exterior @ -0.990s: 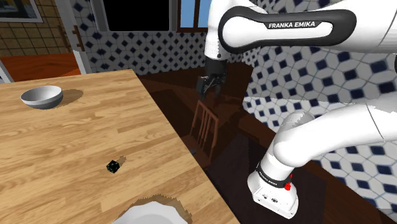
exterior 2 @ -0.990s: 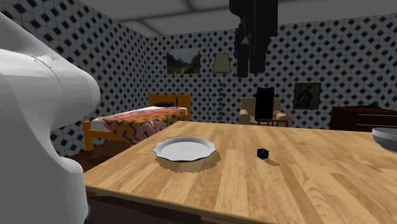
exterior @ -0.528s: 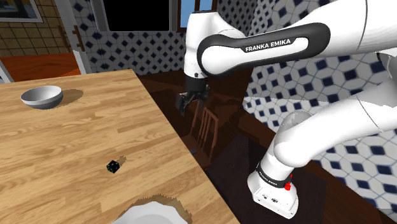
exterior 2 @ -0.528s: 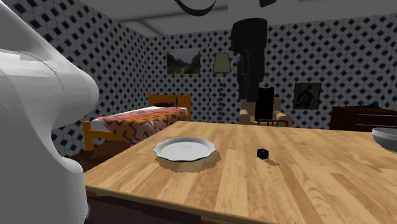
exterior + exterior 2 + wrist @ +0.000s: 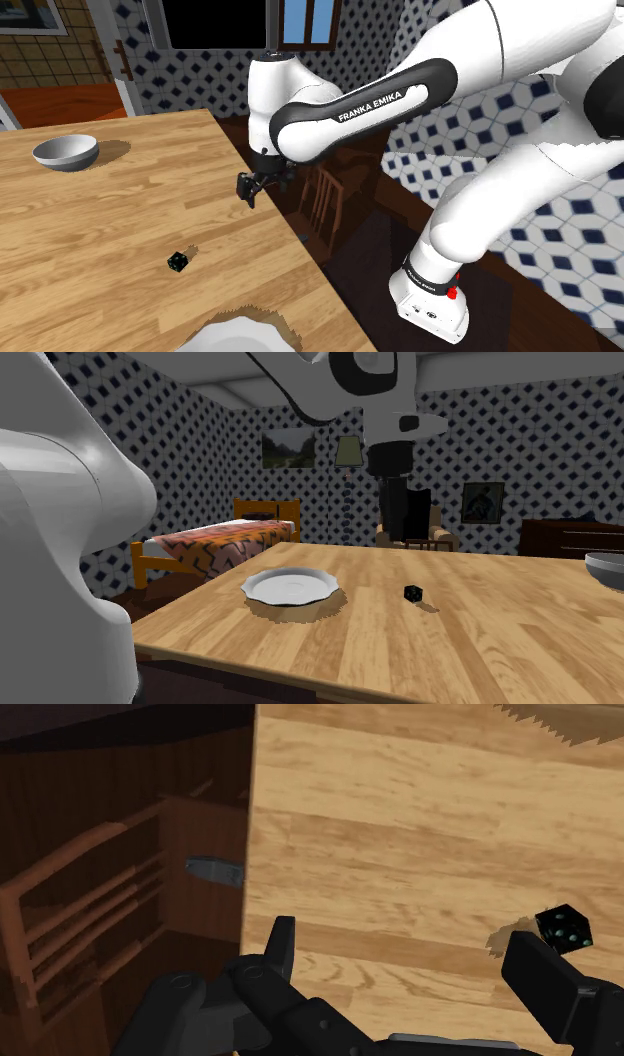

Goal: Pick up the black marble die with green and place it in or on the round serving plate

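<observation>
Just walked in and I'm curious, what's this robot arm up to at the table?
The white arm's tool hangs open above the edge of the wooden table, holding nothing. The small black die with green dots lies untouched on the table, apart from the white round plate where it is meant to go. The pick-up has not yet begun.

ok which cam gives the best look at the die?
The wrist view. The die looks largest there, and the green pips on its black faces are plain to see. In the shoulder view and the second exterior view it is just a small dark cube on the wooden table, too small to read its faces.
</observation>
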